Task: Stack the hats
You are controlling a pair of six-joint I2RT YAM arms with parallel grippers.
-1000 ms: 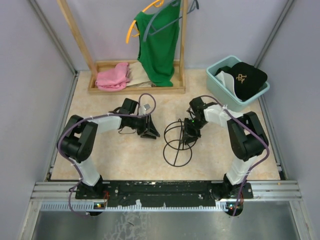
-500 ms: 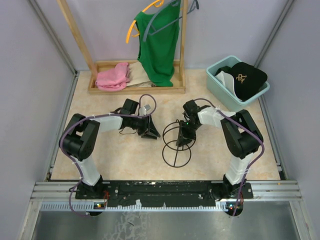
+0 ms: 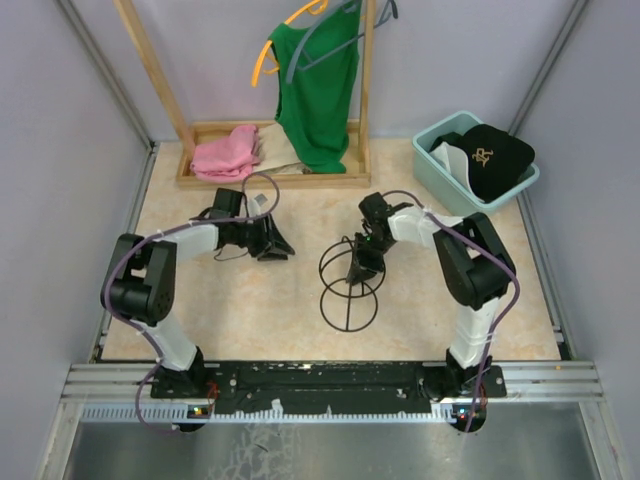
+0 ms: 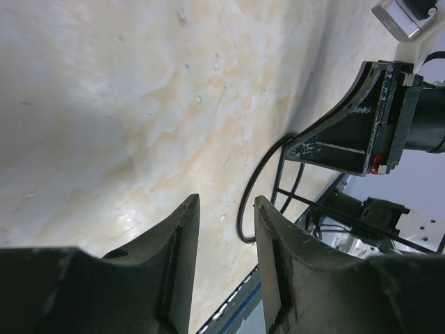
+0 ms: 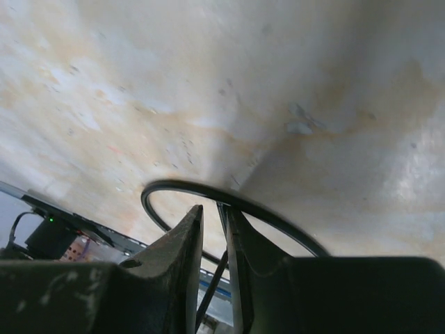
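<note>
The hats lie in a teal bin (image 3: 430,172) at the back right. A black cap with a gold emblem (image 3: 497,160) is on top, a white cap (image 3: 452,160) beside it, and a bit of another black one (image 3: 447,142) behind. The tan cap is out of view. My right gripper (image 3: 358,262) (image 5: 212,212) is shut on a rod of a black wire stand (image 3: 349,300) (image 5: 179,186) at mid-table. My left gripper (image 3: 274,244) (image 4: 224,203) is open and empty, low over the bare table to the left of the stand (image 4: 243,209).
A wooden rack (image 3: 270,181) stands at the back with a pink cloth (image 3: 228,155) on its base and a green shirt (image 3: 318,90) on an orange hanger. Grey walls close in the left, right and back sides.
My right gripper has dragged the wire stand a little left and toward the back. My left gripper has drawn back to the left, away from the stand.
</note>
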